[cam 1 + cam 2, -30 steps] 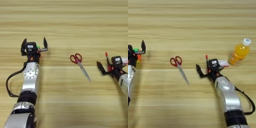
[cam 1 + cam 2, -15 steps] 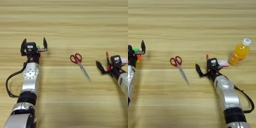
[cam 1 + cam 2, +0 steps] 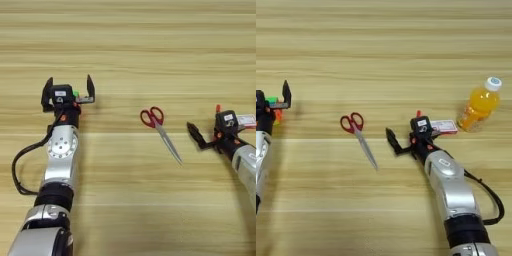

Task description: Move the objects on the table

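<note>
The right gripper (image 3: 404,136), fingers spread, rests on the light plank table (image 3: 130,200) beside a red-and-white card (image 3: 443,127). The scissors (image 3: 160,131) lie between the arms. The left gripper (image 3: 68,90) is splayed above the puzzle cube (image 3: 274,107). An orange bottle (image 3: 480,104) lies farther right

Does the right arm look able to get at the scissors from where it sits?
Probably yes. The right gripper sits open just right of the scissors, with only bare table between them and nothing blocking.

red-handled scissors (image 3: 160,129), closed, flat on table (image 3: 150,50)
</note>
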Available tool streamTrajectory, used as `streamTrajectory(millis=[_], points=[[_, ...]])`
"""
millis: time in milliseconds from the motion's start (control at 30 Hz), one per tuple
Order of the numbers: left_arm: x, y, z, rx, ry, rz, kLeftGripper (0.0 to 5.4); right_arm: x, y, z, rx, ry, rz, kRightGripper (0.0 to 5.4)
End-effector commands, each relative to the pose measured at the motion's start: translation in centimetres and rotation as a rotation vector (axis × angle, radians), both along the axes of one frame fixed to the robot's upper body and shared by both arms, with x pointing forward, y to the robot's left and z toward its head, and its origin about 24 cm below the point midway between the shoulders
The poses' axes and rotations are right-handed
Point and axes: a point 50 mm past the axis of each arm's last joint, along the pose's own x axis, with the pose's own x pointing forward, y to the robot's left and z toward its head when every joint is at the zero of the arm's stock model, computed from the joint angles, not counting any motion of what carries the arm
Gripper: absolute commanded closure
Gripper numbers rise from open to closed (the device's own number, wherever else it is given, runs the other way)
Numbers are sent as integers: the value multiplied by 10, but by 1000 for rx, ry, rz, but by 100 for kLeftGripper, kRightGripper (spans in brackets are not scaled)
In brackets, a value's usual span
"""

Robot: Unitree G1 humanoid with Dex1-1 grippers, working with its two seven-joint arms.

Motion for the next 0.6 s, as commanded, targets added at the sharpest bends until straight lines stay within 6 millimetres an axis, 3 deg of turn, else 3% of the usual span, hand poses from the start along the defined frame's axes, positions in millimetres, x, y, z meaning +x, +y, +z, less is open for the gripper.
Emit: streamTrajectory(millis=[33, 267, 467, 600], points=[[0, -3, -2, -10, 16, 0, 0, -2, -4, -12, 10, 75, -22, 4], [0, -5, -1, -10, 14, -1, 0, 3, -25, -11, -15, 83, -132, 4], [-1, -5, -1, -11, 13, 0, 0, 3, -25, -14, 8, 100, -133, 4], [-1, -6, -1, -11, 12, 1, 0, 2, -26, -16, 123, 158, -159, 4]])
